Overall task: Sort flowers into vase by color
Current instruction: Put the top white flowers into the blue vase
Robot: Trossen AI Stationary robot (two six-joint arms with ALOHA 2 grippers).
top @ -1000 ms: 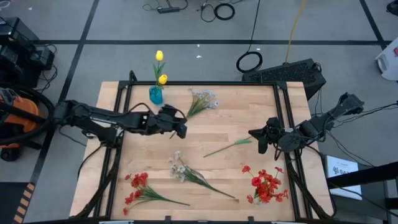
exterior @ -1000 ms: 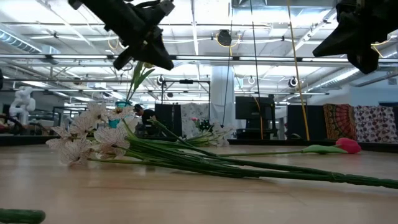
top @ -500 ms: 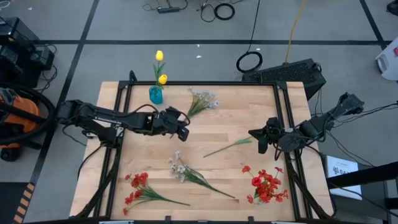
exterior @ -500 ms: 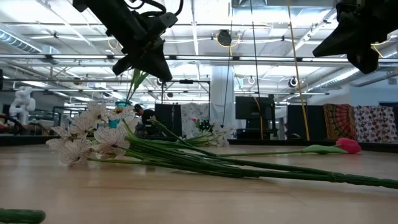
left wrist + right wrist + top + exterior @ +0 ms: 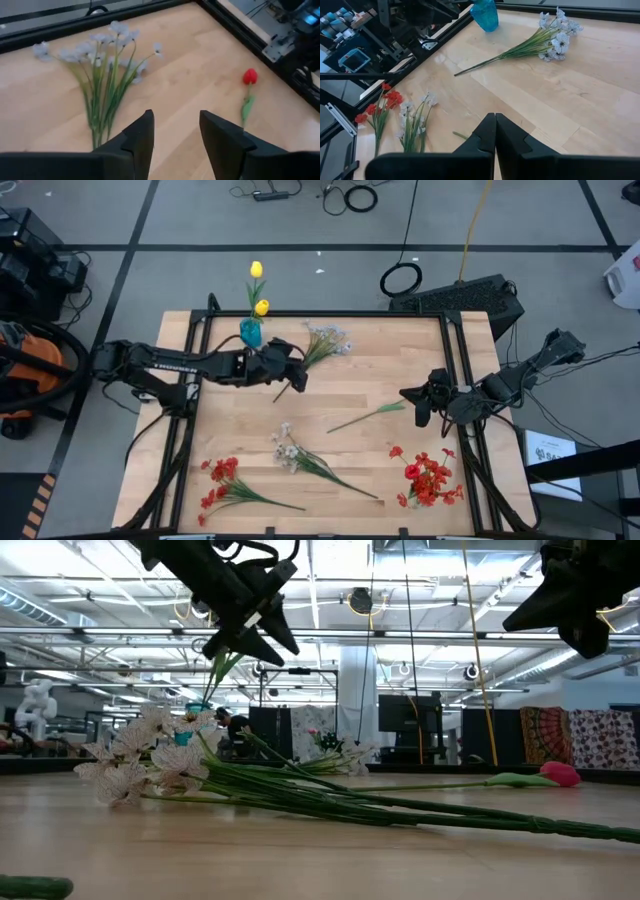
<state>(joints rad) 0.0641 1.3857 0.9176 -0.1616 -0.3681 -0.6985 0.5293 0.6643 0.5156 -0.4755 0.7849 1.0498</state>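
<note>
Left gripper (image 5: 291, 381), fingers apart and empty, hangs above the stem end of the white sprig (image 5: 322, 344) near the vase (image 5: 250, 332). Right gripper (image 5: 420, 406), closed and empty, waits at the right edge. Risk: descending off-centre could pinch only some thin stems, scattering the sprig. The small teal vase holds two yellow tulips (image 5: 258, 288); long stems could tip it.

We see even, bright overhead light on the table (image 5: 350, 390), soft shadows; the low view's near tabletop blurs.
</note>
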